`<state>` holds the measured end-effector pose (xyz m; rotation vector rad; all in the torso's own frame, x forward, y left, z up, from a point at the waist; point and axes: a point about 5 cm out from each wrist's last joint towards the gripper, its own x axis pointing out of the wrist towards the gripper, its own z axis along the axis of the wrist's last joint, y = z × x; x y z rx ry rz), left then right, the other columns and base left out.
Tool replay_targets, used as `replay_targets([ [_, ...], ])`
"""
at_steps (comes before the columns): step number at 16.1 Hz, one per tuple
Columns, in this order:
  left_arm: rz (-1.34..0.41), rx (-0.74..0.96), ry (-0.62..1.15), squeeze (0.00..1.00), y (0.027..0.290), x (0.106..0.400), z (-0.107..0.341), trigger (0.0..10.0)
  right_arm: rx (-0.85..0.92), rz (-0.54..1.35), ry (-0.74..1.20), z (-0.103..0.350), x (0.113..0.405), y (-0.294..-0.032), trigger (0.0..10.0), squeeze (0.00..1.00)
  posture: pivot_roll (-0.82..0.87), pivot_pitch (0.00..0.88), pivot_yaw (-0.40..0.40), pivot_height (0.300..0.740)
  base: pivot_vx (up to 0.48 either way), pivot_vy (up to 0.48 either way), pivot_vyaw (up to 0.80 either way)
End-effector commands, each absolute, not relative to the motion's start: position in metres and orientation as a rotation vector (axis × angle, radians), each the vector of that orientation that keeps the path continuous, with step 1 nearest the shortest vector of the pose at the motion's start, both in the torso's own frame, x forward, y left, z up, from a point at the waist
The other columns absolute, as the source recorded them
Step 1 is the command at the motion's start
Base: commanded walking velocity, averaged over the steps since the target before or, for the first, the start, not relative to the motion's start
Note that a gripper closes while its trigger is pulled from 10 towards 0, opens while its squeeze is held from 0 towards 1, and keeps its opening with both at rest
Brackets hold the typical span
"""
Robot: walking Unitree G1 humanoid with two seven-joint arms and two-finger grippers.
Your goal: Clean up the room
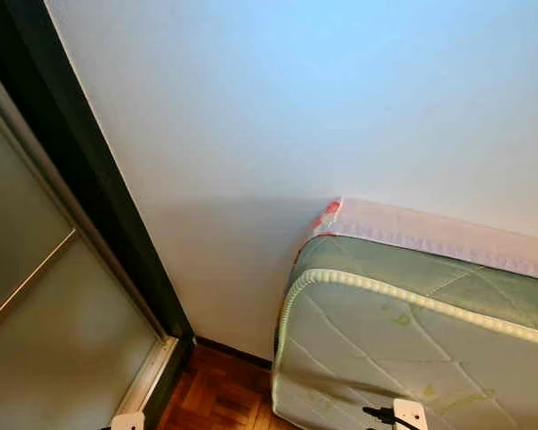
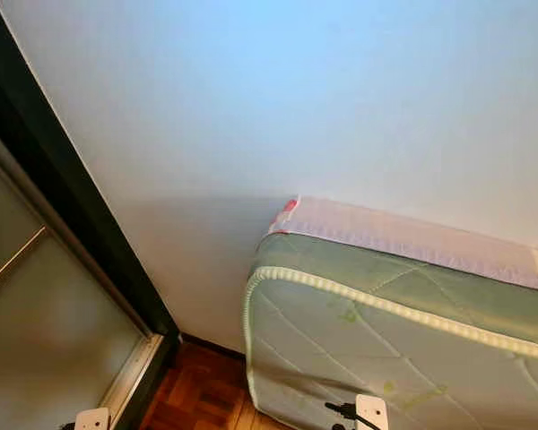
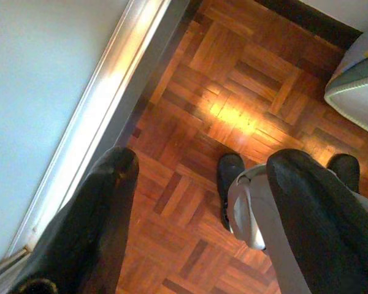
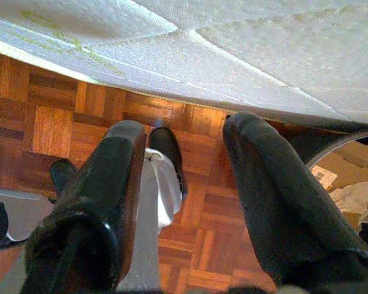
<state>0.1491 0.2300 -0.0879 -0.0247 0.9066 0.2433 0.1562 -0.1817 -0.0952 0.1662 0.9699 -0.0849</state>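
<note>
A green-and-white quilted mattress (image 1: 412, 340) stands on edge against the white wall (image 1: 296, 107), with a pink-trimmed layer (image 1: 430, 233) behind its top. My left gripper (image 3: 205, 162) hangs open over the parquet floor (image 3: 233, 73), nothing between its fingers (image 3: 110, 196). My right gripper (image 4: 185, 128) is also open and empty, hanging close beside the mattress face (image 4: 233, 43). My own feet (image 3: 230, 177) stand on the floor below both grippers.
A dark door frame (image 1: 81, 179) and a frosted sliding panel (image 1: 36, 340) stand to the left, with its metal track (image 3: 104, 104) along the floor. A round dark bin with cardboard and crumpled paper (image 4: 349, 184) stands near the mattress's foot.
</note>
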Motion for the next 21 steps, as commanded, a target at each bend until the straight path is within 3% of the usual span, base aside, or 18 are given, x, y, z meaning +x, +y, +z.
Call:
replay_targets([
  [1, 0.261, -0.125, 0.870, 0.00, 0.2373, 0.1788, -0.0754, 10.0, 0.237, -0.091, 0.857, -0.0601, 0.2292, -0.1819, 10.0, 0.00, 0.00, 0.000, 0.011, 0.740, 0.000, 0.251, -0.73],
  [3, 0.260, -0.120, 0.870, 0.00, 0.2373, 0.1780, -0.0757, 10.0, 0.236, -0.091, 0.858, -0.0602, 0.2290, -0.1819, 10.0, 0.00, 0.00, 0.000, 0.012, 0.740, 0.000, 0.351, -0.73],
  [21, 0.238, -0.079, 0.859, 0.00, 0.2384, 0.1812, -0.0735, 10.0, 0.237, -0.091, 0.859, -0.0600, 0.2296, -0.1813, 10.0, 0.00, 0.00, 0.000, 0.016, 0.740, 0.000, 0.000, -0.73],
])
